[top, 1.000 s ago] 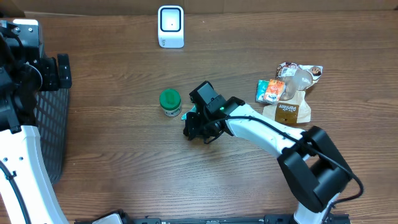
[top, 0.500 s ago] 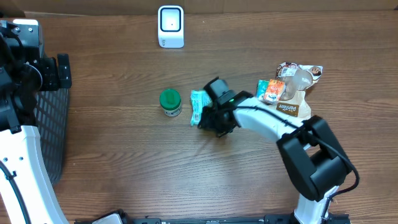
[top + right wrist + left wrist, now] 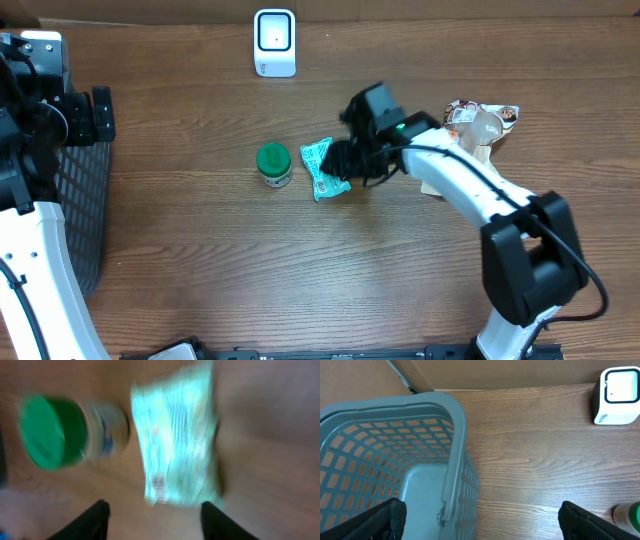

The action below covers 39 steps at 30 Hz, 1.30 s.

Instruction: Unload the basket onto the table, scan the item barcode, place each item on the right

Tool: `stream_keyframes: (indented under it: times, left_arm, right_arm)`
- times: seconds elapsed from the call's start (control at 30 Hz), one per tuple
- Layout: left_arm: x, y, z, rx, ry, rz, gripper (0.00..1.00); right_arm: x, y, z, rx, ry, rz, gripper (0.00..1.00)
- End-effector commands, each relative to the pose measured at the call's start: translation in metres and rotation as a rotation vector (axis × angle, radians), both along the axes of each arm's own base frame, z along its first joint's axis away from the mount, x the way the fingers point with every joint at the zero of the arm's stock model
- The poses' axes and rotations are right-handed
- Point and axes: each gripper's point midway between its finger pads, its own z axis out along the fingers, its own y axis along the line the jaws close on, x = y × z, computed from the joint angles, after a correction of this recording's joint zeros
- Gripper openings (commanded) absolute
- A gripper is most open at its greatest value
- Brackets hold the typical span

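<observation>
While right hand (image 3: 159,521) stands open, teal packet (image 3: 175,440) lies flat ahead, long axis pointing away.

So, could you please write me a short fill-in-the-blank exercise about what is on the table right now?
1. The jar has a ____ lid.
2. The right claw stands ____, gripping nothing, near the teal packet.
3. The left claw hangs open near the grey ____.
4. The white device by the far edge is the barcode ____.
Missing words: green, open, basket, scanner.
</observation>
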Motion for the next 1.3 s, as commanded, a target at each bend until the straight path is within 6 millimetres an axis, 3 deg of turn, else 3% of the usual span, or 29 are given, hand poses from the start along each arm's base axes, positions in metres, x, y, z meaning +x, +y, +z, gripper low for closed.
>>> stream_keyframes:
  times: [0.0, 0.17, 0.33, 0.77, 0.87, 1.03, 1.13, 1.27]
  left_arm:
    - [0.001, 0.001, 0.008, 0.017, -0.018, -0.014, 0.99]
    - [0.001, 0.001, 0.009, 0.017, -0.019, -0.014, 0.99]
    - [0.001, 0.001, 0.008, 0.017, -0.018, -0.014, 1.0]
    - [0.001, 0.001, 0.009, 0.017, -0.019, -0.014, 0.99]
    - [0.001, 0.001, 0.008, 0.017, -0.018, -0.014, 1.0]
    - [0.001, 0.001, 0.008, 0.017, -0.018, -0.014, 0.99]
    - [0.001, 0.001, 0.009, 0.017, -0.019, -0.014, 1.0]
    - [0.001, 0.001, 0.009, 0.017, -0.019, -0.014, 1.0]
  right_arm:
    - [0.029, -0.023, 0.011, -0.072, -0.15, 0.035, 0.58]
    - [0.031, -0.017, -0.019, -0.054, -0.147, 0.156, 0.58]
    - [0.016, -0.002, -0.047, 0.026, -0.062, 0.244, 0.55]
    - [0.007, 0.002, -0.096, 0.02, 0.087, 0.159, 0.44]
    - [0.005, 0.001, -0.104, 0.02, 0.136, 0.1, 0.35]
    - [0.001, 0.001, -0.105, 0.027, 0.172, 0.073, 0.04]
    - [0.0, 0.004, -0.098, 0.071, 0.188, 0.08, 0.04]
    - [0.012, -0.004, -0.058, 0.151, 0.165, 0.06, 0.04]
